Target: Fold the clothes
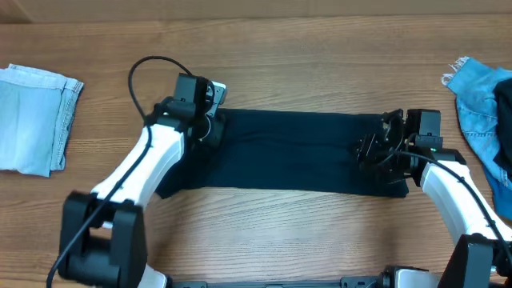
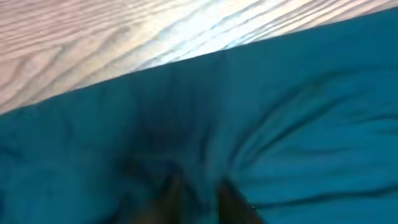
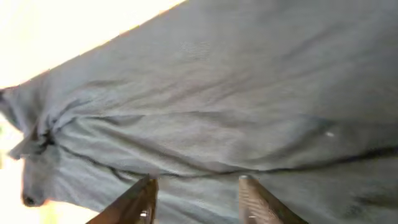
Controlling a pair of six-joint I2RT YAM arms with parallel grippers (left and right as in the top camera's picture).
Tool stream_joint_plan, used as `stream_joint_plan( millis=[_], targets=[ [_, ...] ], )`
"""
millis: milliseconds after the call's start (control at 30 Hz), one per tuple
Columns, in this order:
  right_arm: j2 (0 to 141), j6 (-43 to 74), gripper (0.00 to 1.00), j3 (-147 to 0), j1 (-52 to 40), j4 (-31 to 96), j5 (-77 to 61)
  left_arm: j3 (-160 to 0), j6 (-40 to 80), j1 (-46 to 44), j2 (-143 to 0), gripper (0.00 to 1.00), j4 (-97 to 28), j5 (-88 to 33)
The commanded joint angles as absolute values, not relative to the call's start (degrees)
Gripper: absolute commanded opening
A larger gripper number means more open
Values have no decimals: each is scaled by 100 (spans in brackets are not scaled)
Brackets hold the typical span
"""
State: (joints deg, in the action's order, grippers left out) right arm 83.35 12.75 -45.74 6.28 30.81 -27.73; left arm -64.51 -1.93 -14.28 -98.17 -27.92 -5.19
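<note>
The dark navy garment (image 1: pixel 288 152) lies flat as a long band across the middle of the table. My left gripper (image 1: pixel 210 128) is at its left end. In the left wrist view the fingers (image 2: pixel 202 196) are close together with fabric (image 2: pixel 298 124) below them. My right gripper (image 1: pixel 374 150) is over the right end. In the right wrist view its fingers (image 3: pixel 196 186) are apart, tips above the cloth (image 3: pixel 249 93), holding nothing. A bunched corner shows at that view's left.
A folded pale blue denim piece (image 1: pixel 32 120) lies at the far left edge. A brighter blue denim piece (image 1: pixel 480 104), with something dark lying on it, is at the far right edge. Bare wooden table (image 1: pixel 280 56) lies behind and in front of the garment.
</note>
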Motion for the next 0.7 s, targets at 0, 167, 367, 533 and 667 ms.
stream_joint_plan(
  millis=[0,167,367,533,667],
  targets=[
    [8213,1037,40,-4987,646,3028,-3164,-6499,-259,-1387,-10344,10,-2532,-272],
    [7946,1041,39,-5142,646,3068,-3186,-6499,-213,-1378,-11008,4,-2268,34],
    [7697,1041,39,-5142,646,3205,-3183,-6499,-130,-869,-11260,4,-1597,451],
    [7697,1039,38,-5142,646,3350,-3181,-6510,-1,-196,-11281,4,-1608,274],
    [7697,1039,38,-5142,646,3347,-3179,-6510,-69,-115,-11281,4,-1861,276]
  ],
)
